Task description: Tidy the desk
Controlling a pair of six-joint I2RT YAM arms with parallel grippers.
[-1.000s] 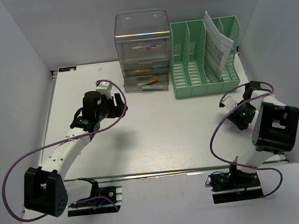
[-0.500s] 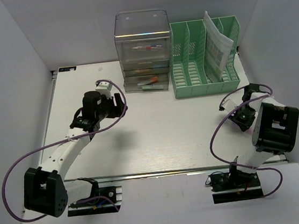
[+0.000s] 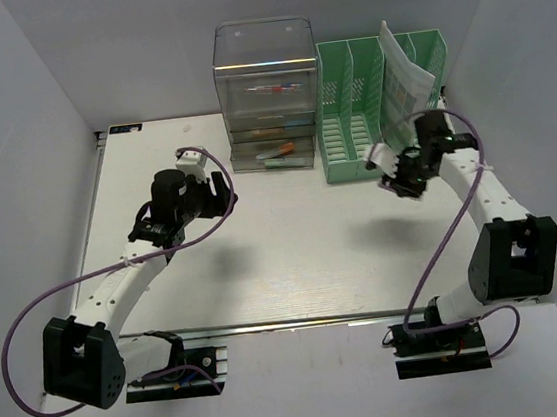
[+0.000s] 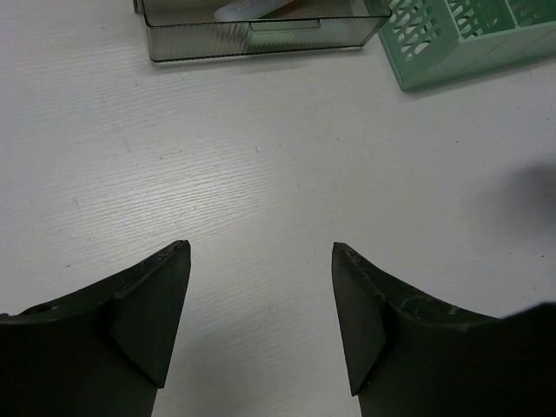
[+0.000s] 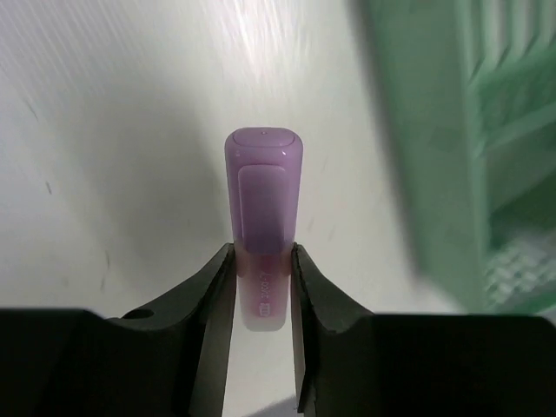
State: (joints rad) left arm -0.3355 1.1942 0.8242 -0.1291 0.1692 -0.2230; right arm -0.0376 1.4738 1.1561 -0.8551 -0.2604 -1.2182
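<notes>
The desk (image 3: 294, 252) is a wide off-white tabletop. My right gripper (image 5: 263, 261) is shut on a purple capped marker (image 5: 263, 182), whose cap sticks out past the fingertips. In the top view the right gripper (image 3: 396, 173) hangs above the desk just in front of the green file rack, with the marker's purple end (image 3: 381, 154) pointing left. My left gripper (image 3: 223, 197) hovers over the desk's left middle, in front of the drawer unit. In the left wrist view its jaws (image 4: 261, 248) stand open with only bare tabletop (image 4: 261, 165) between them.
A clear plastic drawer unit (image 3: 268, 94) stands at the back; its bottom drawer (image 4: 252, 35) is pulled out and holds an orange pen (image 3: 278, 152). Right of it is the green slotted file rack (image 3: 350, 130), with a booklet (image 3: 406, 88) in one slot. Grey walls stand on both sides.
The right gripper shut on the purple marker near the desk's right edge, then rose and swung to the back-left, in front of the green rack. The left arm hardly moved.
</notes>
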